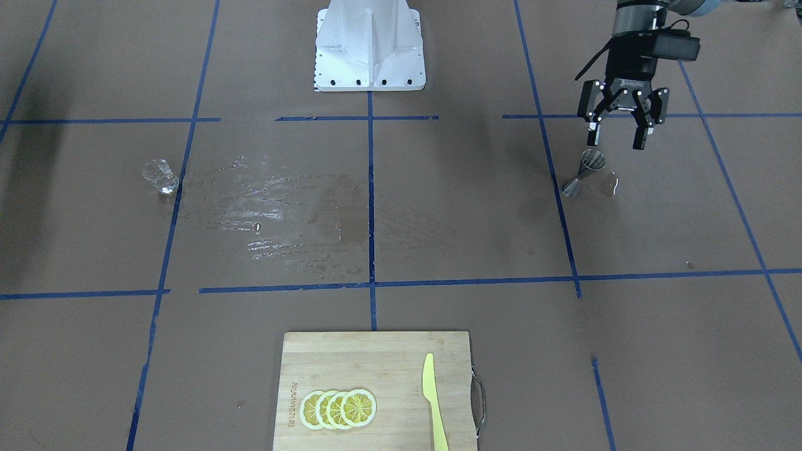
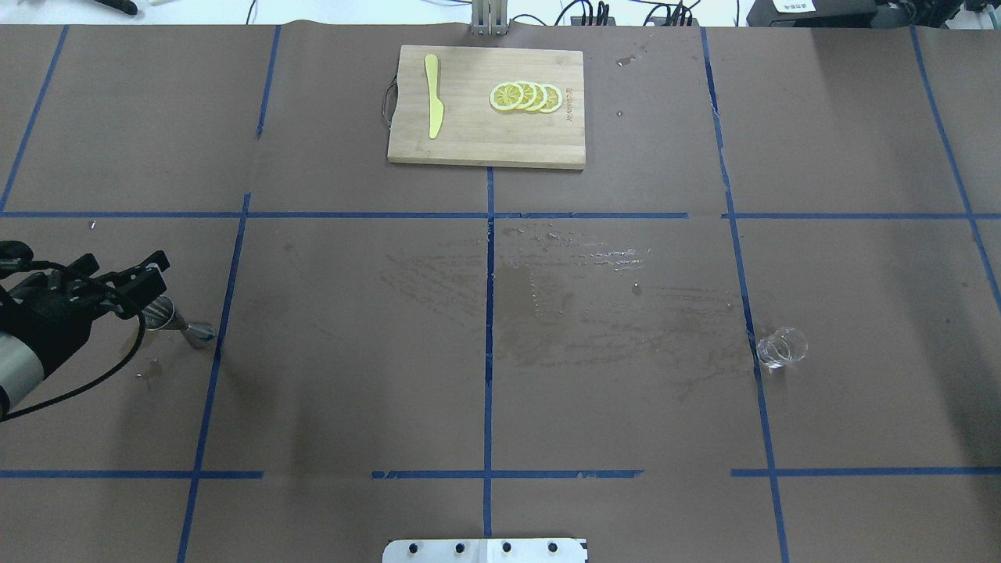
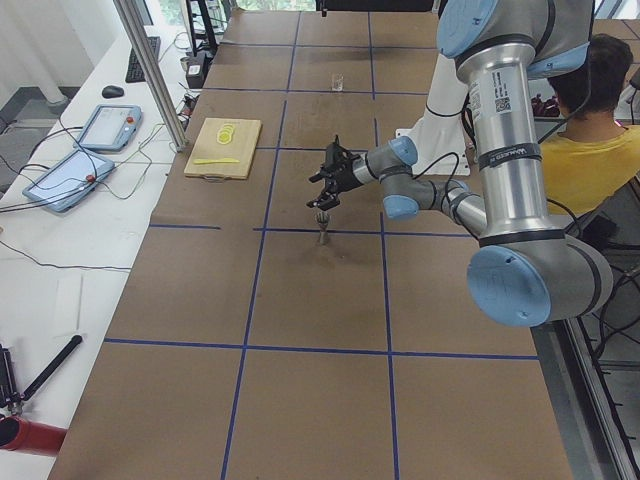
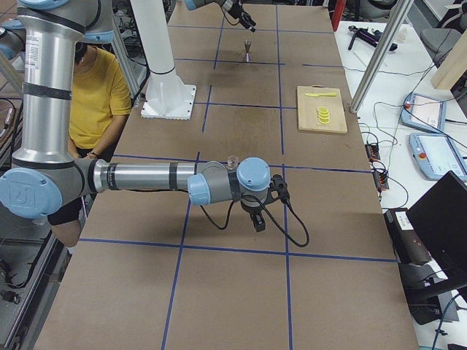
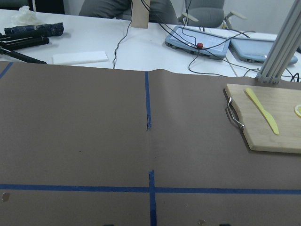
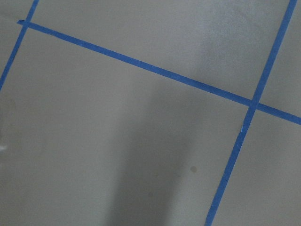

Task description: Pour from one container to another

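Jigger (image 2: 178,324) first, at the table's left: we saw a polished steel hourglass, two cones meeting at a thin waist, apparently upright on its small foot. The left gripper (image 1: 616,141) hung just above it, fingers spread wide and holding nothing. We judged that shape easy to topple. A finger brushing the rim on the way down could tip it, and smooth metal gripped on a sloping cone could slide out. Toward the middle, a wet smear (image 2: 579,305) darkened the brown paper of the table (image 2: 352,391), so slick footing was a further worry. On the far side lay a bamboo cutting board (image 2: 477,148) with lemon slices (image 2: 525,96) and a yellow knife (image 2: 432,105). At the right stood the glass measuring cup (image 2: 780,347), clear and well apart from the jigger. A pour into so narrow a mouth could miss. The right gripper (image 4: 257,224) showed only in a side view, wide open and empty.
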### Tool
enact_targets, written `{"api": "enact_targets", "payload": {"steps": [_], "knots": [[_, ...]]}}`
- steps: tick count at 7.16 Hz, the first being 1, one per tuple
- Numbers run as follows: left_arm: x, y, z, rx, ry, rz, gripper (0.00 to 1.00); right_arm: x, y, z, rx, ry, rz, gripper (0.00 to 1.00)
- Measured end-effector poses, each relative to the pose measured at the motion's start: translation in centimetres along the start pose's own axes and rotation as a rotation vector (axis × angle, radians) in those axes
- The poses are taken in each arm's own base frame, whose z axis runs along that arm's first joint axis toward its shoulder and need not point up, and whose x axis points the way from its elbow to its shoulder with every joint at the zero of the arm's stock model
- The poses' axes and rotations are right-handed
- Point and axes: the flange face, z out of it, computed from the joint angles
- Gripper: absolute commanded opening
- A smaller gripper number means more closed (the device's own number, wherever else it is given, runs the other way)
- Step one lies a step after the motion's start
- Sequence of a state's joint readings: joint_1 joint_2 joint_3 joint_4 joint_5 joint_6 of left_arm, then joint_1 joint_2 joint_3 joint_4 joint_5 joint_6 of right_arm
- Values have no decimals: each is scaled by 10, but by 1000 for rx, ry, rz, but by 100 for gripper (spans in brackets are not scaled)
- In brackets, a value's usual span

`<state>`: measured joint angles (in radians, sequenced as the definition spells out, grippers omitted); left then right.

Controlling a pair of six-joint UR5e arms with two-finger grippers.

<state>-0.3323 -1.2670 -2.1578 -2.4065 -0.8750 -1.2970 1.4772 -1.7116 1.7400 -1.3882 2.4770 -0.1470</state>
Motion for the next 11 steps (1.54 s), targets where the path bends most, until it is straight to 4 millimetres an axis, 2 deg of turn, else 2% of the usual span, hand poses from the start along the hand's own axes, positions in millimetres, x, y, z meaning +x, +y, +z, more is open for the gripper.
{"api": "enact_targets", "payload": {"steps": [1,3,4,6,9,11], "knots": [[-2,15,-3,86,-24,4,100,-1,-1,-1,1,0,-1,100],[-18,58,3,226,-55,37,100,-2,-2,-2,4,-2,-3,100],[-19,72,4,258,-47,42,100,-3,-3,-2,7,-2,-6,100],[-20,103,19,299,-53,71,100,-4,-4,-3,16,-1,-17,100],[-15,129,38,324,-62,90,100,-4,-4,-3,18,-1,-17,100],[-23,144,48,326,-72,108,100,-4,-4,-3,18,-1,-17,100]]}}
